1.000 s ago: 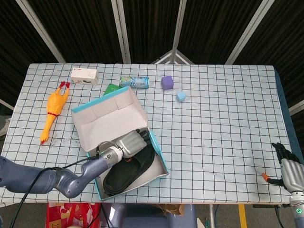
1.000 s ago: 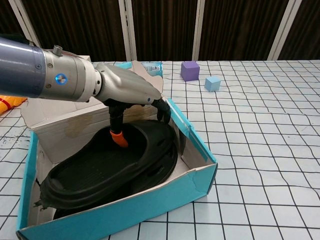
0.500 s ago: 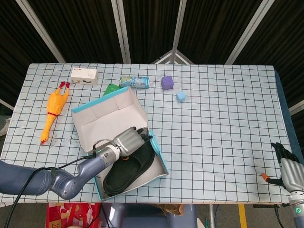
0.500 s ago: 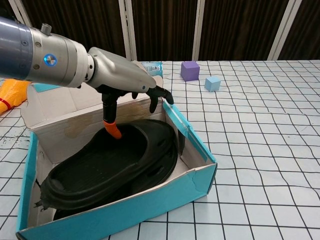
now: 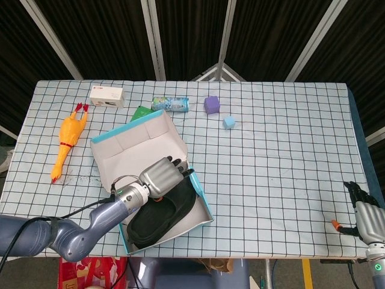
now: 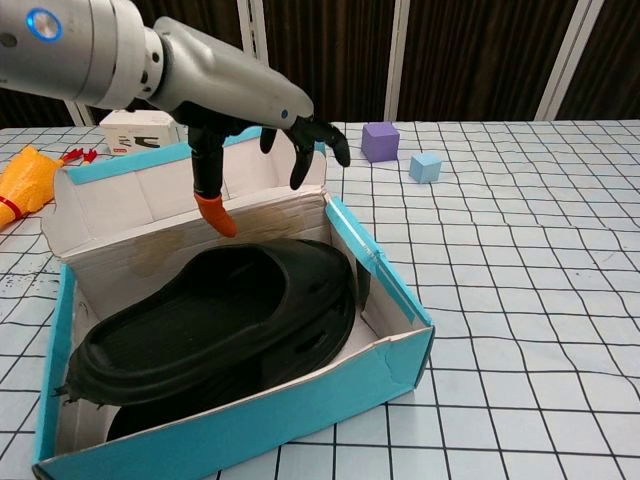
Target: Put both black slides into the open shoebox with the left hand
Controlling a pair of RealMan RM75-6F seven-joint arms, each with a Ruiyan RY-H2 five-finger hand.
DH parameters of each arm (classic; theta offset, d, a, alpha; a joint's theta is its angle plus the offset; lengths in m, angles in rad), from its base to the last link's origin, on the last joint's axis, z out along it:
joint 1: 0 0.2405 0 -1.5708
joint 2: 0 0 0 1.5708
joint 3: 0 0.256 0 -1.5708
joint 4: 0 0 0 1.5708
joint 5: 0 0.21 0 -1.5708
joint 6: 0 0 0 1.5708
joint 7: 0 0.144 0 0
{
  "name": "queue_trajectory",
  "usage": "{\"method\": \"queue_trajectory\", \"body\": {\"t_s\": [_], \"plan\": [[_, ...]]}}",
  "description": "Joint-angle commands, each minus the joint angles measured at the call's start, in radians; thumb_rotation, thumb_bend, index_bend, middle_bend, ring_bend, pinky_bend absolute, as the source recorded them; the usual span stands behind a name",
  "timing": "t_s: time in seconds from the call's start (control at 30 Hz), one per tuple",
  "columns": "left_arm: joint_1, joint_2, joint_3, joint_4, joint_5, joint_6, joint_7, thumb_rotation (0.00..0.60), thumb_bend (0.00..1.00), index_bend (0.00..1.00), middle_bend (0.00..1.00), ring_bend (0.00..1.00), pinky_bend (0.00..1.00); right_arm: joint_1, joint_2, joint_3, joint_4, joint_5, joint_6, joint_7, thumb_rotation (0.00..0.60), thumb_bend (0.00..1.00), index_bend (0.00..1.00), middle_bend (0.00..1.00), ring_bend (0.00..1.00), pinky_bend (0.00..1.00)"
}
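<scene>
Two black slides [image 6: 215,330] lie stacked inside the open teal shoebox [image 6: 385,290], also seen in the head view as the black slides [image 5: 159,215] within the shoebox [image 5: 201,198]. My left hand [image 6: 250,110] hovers above the box's far end, fingers spread and holding nothing; in the head view the left hand [image 5: 162,176] sits over the box's upper end. My right hand [image 5: 368,218] hovers at the table's far right edge, its fingers open with nothing in them.
The box lid [image 5: 138,150] stands open behind the box. A yellow rubber chicken [image 5: 67,141], a white carton [image 5: 107,96], a tube [image 5: 170,103], a purple cube [image 5: 211,104] and a blue cube [image 5: 228,122] lie toward the table's far side.
My left hand has lifted off the top slide and risen above the box, fingers spreading. The slides stay in the box. The right hand has not moved.
</scene>
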Motion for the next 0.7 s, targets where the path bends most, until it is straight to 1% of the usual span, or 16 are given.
{"method": "queue_trajectory", "body": {"t_s": [0.03, 0.07, 0.1, 0.2, 0.3, 0.43, 0.53, 0.7], "plan": [[0.048, 0.044, -0.033, -0.054, 0.087, 0.004, -0.085, 0.600, 0.14, 0.25, 0.43, 0.29, 0.36, -0.002, -0.001, -0.001, -0.002, -0.003, 0.004, -0.002, 0.600, 0.25, 0.00, 0.02, 0.10, 0.13], [0.060, 0.048, -0.039, -0.059, 0.106, 0.003, -0.105, 0.600, 0.15, 0.29, 0.46, 0.32, 0.39, -0.002, -0.002, -0.001, -0.002, -0.003, 0.005, -0.002, 0.600, 0.25, 0.00, 0.02, 0.10, 0.13], [0.079, 0.052, -0.048, -0.064, 0.140, 0.005, -0.136, 0.600, 0.16, 0.31, 0.47, 0.33, 0.40, -0.001, -0.002, -0.001, -0.002, -0.003, 0.005, -0.003, 0.600, 0.25, 0.00, 0.02, 0.10, 0.13], [0.122, 0.063, -0.049, -0.070, 0.214, -0.020, -0.203, 0.600, 0.16, 0.33, 0.48, 0.34, 0.41, 0.000, -0.001, -0.001, -0.004, -0.003, 0.004, -0.005, 0.600, 0.24, 0.00, 0.02, 0.10, 0.13], [0.146, 0.075, -0.053, -0.075, 0.241, -0.063, -0.269, 0.600, 0.18, 0.33, 0.51, 0.37, 0.41, 0.000, -0.001, -0.001, -0.005, -0.003, 0.003, -0.005, 0.600, 0.25, 0.00, 0.02, 0.10, 0.13], [0.171, 0.093, -0.061, -0.074, 0.266, -0.125, -0.354, 0.600, 0.21, 0.36, 0.55, 0.40, 0.43, 0.001, 0.000, 0.001, -0.004, 0.001, 0.001, -0.004, 0.600, 0.25, 0.00, 0.02, 0.10, 0.13], [0.181, 0.100, -0.054, -0.060, 0.297, -0.160, -0.374, 0.600, 0.22, 0.38, 0.57, 0.42, 0.44, 0.004, 0.001, 0.002, -0.003, 0.004, -0.003, -0.005, 0.600, 0.25, 0.00, 0.02, 0.10, 0.13], [0.195, 0.092, -0.042, -0.054, 0.322, -0.190, -0.394, 0.600, 0.22, 0.39, 0.60, 0.44, 0.47, 0.005, 0.002, 0.002, -0.005, 0.004, -0.005, -0.005, 0.600, 0.24, 0.00, 0.02, 0.10, 0.13]]}}
